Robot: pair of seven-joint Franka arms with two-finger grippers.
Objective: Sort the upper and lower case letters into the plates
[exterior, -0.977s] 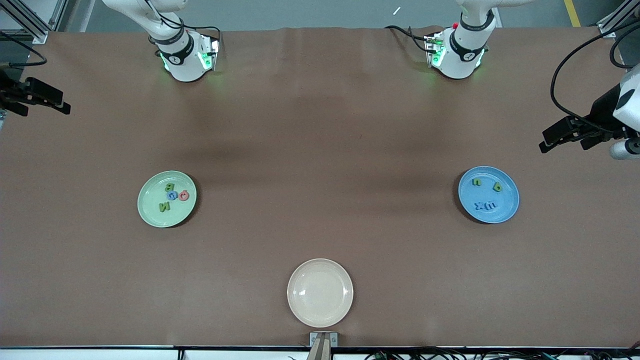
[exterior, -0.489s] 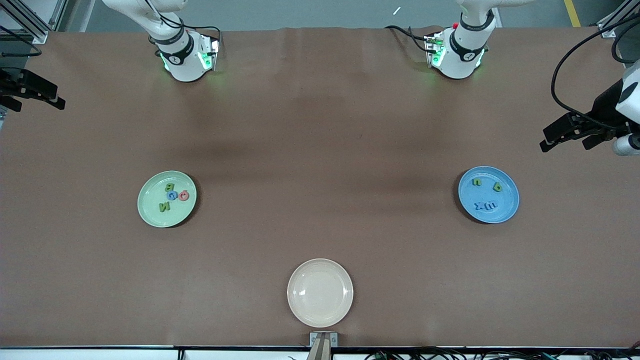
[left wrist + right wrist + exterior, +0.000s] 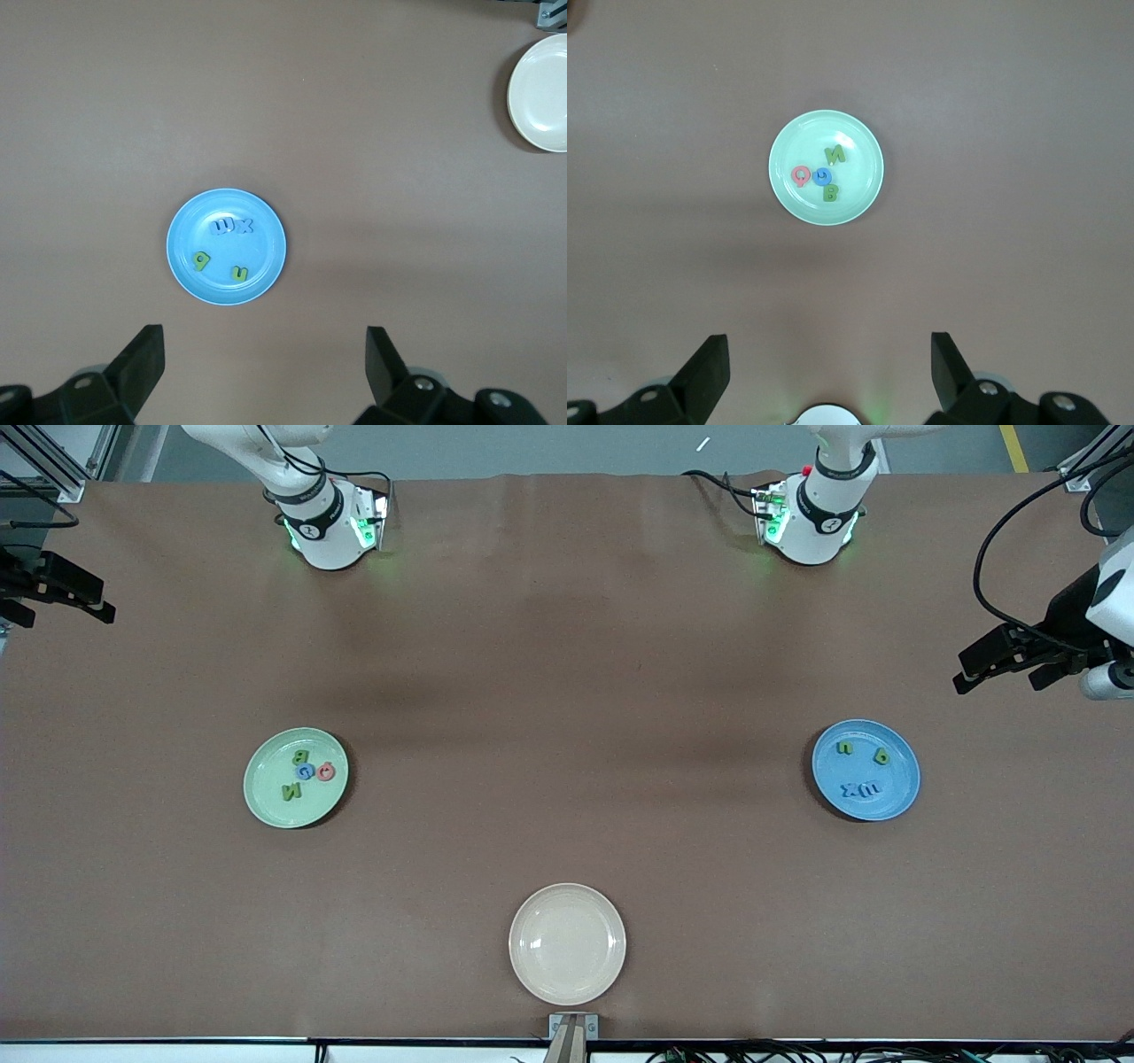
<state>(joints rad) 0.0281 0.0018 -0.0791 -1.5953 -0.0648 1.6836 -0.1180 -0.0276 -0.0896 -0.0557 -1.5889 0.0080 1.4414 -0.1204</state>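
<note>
The pale mint green plate lies toward the right arm's end of the table. It holds a green N, a green B, a blue G and a red Q. The blue plate lies toward the left arm's end, holding two small green letters and a blue x and m. My left gripper hangs open and empty, high over the table's end by the blue plate. My right gripper hangs open and empty over the table's other end, looking down on the green plate.
An empty cream-white plate sits near the table's front edge, midway between the two ends. Both arm bases stand along the back edge. A small bracket sits at the front edge. Black cables hang by the left gripper.
The right gripper has risen very slightly. The left gripper has barely shifted. Plates and letters lie as before.
</note>
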